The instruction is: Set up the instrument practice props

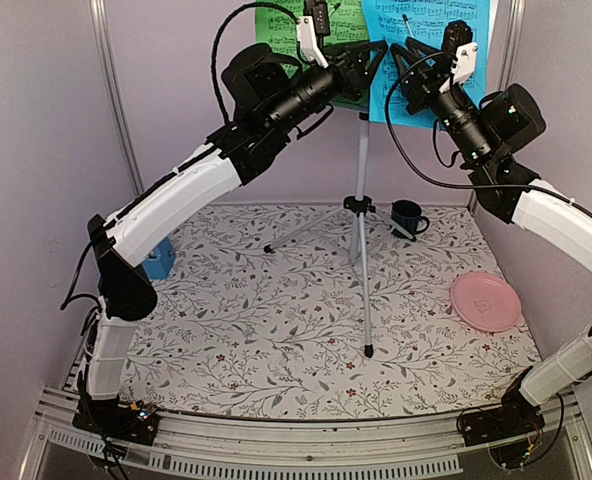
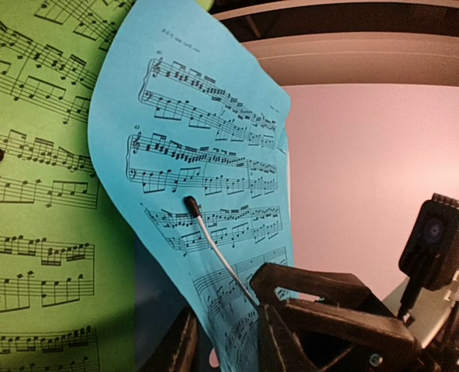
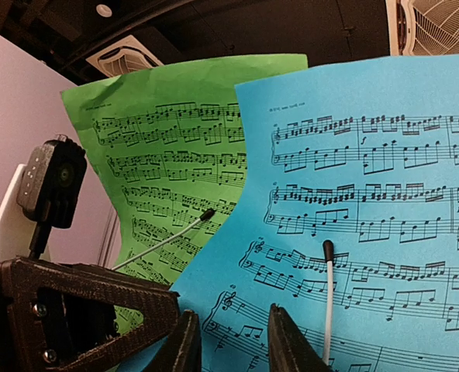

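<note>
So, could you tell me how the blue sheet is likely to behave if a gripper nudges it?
Probably floppy: the blue sheet curls along its edge. Likely very light, so it may slide over the green sheet it overlaps. The thin wire arm lying across it probably restrains it only weakly.

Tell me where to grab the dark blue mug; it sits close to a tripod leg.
Probably best: pinch the dark blue mug at its rim from straight above, one finger inside. It stands upright, mouth open upward; avoid the handle side, on the right.
</note>
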`<state>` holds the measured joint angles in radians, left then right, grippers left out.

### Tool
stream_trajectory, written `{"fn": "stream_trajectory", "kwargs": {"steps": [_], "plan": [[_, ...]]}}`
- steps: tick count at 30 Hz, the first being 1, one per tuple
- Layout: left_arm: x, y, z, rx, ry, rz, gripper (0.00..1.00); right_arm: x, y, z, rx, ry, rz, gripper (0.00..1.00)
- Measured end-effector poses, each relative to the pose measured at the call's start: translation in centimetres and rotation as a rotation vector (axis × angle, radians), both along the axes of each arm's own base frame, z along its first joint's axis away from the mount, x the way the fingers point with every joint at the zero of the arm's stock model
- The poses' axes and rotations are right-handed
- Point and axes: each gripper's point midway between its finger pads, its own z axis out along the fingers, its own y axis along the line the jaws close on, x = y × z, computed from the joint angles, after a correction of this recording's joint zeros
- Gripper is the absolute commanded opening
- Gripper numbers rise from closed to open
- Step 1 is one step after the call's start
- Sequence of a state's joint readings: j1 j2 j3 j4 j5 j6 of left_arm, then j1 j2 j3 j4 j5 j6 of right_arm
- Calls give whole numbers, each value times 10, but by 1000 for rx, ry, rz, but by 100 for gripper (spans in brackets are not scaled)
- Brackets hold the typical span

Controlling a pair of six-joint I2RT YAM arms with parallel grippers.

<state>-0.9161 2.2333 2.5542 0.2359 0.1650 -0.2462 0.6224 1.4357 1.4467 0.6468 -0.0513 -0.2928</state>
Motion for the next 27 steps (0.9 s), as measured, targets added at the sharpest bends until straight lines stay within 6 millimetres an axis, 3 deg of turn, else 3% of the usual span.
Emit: {"fn": "stream_trajectory", "kwargs": {"steps": [6,12,17,21,27], "plan": [[1,0,-2,2,-9,7,38,-1,2,0,-2,2,12,41],[4,-4,-24,64,21,19,46,-11,-5,0,-1,12,17,44],[4,2,-35,102,47,47,43,-30,-24,14,35,-1,-1,44],[-1,14,-30,99,52,63,36,-48,-47,25,81,-13,-31,45],[-6,22,-20,73,62,63,37,-65,-79,19,148,26,-95,46]]}}
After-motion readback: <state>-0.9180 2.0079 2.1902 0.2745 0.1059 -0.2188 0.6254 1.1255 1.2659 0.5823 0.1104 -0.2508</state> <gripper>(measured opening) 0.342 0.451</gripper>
